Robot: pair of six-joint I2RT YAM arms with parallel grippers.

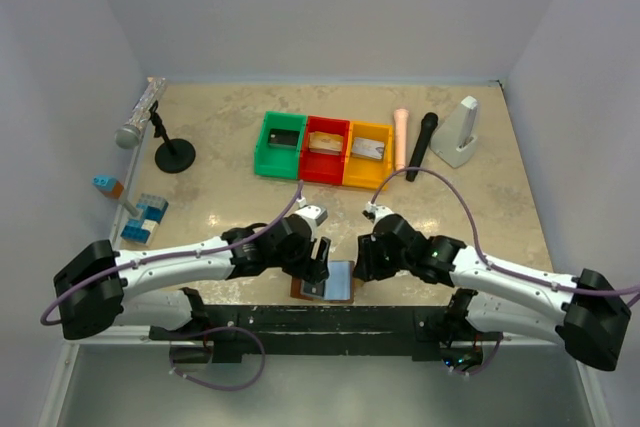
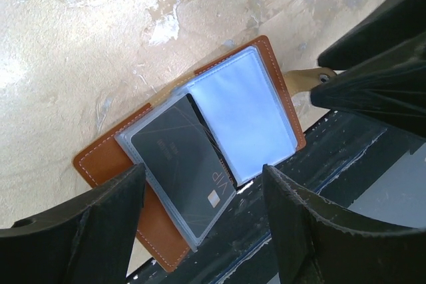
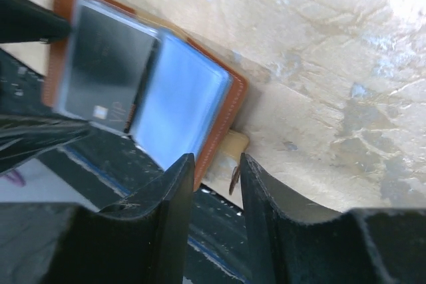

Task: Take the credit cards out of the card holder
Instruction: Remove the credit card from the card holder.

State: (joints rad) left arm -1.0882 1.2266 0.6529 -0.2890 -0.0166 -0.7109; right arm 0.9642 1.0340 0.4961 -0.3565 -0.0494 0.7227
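Observation:
The card holder (image 1: 330, 283) lies open at the table's near edge: brown leather with clear blue-grey sleeves. In the left wrist view (image 2: 106, 161) its left sleeve holds a dark credit card (image 2: 183, 164) marked VIP, and the right sleeve (image 2: 243, 118) looks empty. My left gripper (image 1: 318, 257) hovers over the holder's left side, jaws wide open (image 2: 203, 214). My right gripper (image 1: 362, 265) is at the holder's right edge. Its jaws (image 3: 214, 191) stand a narrow gap apart over the brown edge (image 3: 223, 121) and a tan strap tab (image 3: 234, 147), holding nothing.
Green (image 1: 266, 144), red (image 1: 326, 162) and yellow (image 1: 368, 169) bins stand in a row at the back, each with a card inside. A microphone on a stand (image 1: 140, 117), blue blocks (image 1: 145, 217), a peach cylinder (image 1: 400, 137), a black microphone (image 1: 421, 145) and a white object (image 1: 460, 132) lie around them.

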